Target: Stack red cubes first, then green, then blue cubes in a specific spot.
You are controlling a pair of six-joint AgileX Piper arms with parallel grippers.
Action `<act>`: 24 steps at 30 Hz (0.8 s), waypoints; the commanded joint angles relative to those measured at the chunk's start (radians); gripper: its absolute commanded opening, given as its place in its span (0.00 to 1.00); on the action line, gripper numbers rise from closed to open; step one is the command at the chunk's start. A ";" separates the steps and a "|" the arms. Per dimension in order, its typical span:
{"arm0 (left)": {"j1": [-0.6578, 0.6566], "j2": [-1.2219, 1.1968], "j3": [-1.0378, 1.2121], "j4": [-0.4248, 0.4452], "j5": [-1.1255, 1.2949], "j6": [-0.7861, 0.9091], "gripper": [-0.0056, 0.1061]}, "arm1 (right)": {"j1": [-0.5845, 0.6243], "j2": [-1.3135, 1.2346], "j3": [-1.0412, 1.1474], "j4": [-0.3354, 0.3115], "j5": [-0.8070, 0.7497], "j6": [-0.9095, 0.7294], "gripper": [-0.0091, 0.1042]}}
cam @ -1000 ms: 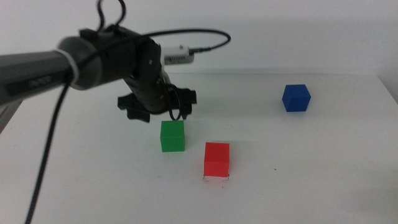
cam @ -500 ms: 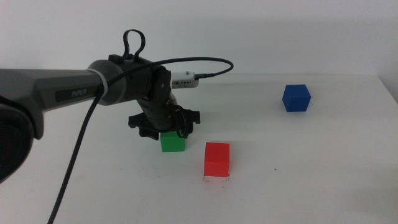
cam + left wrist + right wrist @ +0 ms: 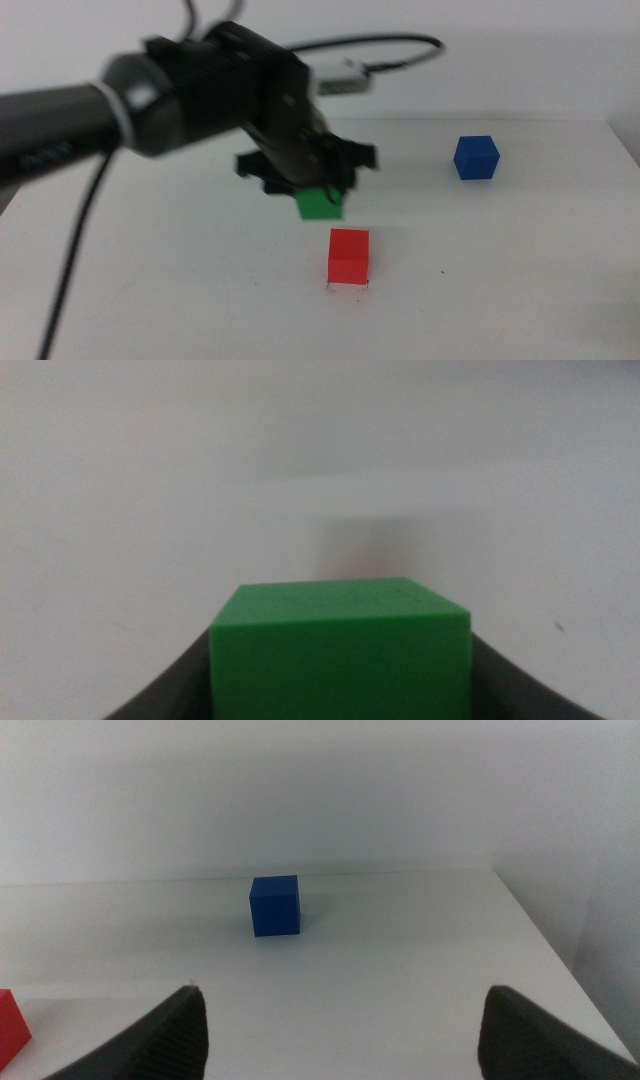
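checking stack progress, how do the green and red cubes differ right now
The green cube is lifted off the table, gripped in the left tool; the red cube rests on the white table, untouched. Green appears tilted and motion-blurred; red sits square and sharp. Both are plain cubes of similar size.

a flat white matte table top fills most of the middle view, its far edge running straight across just under a plain pale grey-white wall with no marks on it. the table's right edge slants off at the picture's right side, with a dim grey strip beyond it. light is soft and even, giving only faint grey shadows on the surface. in the right wrist view the same white table top meets the same bare wall.
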 commanded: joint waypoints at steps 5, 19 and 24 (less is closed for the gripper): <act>-0.082 0.063 0.002 0.035 -0.059 -0.102 0.15 | -0.004 -0.004 0.003 -0.003 -0.013 -0.003 0.90; -0.093 0.129 0.002 0.040 -0.093 -0.088 0.15 | -0.004 -0.004 0.003 -0.003 -0.013 -0.003 0.90; -0.093 0.136 0.002 0.024 -0.099 -0.073 0.15 | -0.004 -0.004 0.003 -0.003 -0.013 -0.003 0.90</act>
